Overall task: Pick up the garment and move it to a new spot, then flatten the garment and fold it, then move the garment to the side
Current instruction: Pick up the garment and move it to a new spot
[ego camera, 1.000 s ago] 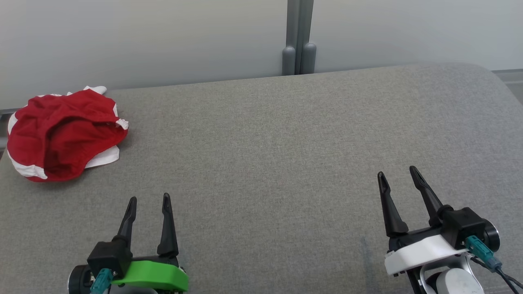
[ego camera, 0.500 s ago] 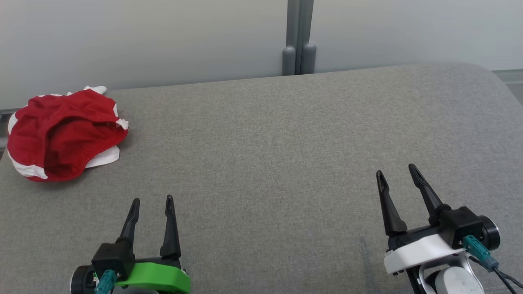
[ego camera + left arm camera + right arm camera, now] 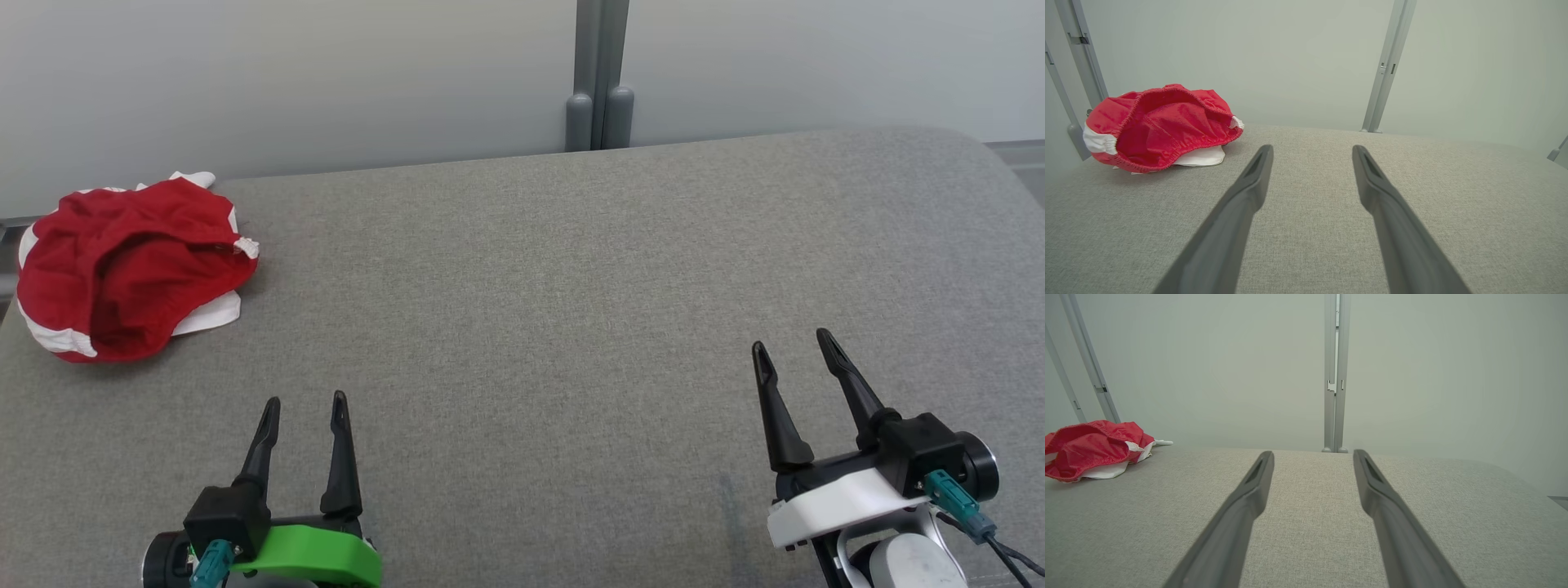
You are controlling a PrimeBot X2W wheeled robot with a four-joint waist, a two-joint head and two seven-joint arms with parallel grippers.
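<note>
From the head, the red-and-white garment (image 3: 122, 269) lies crumpled at the far left corner of the grey table (image 3: 531, 327), well apart from the left gripper (image 3: 305, 398) and the right gripper (image 3: 791, 338), both with jaws wide and empty. The left wrist view has its fingers (image 3: 1249, 192) spread, with the garment ahead to their left. In the right wrist view the fingers are likewise spread, and the garment sits at the left edge.
</note>
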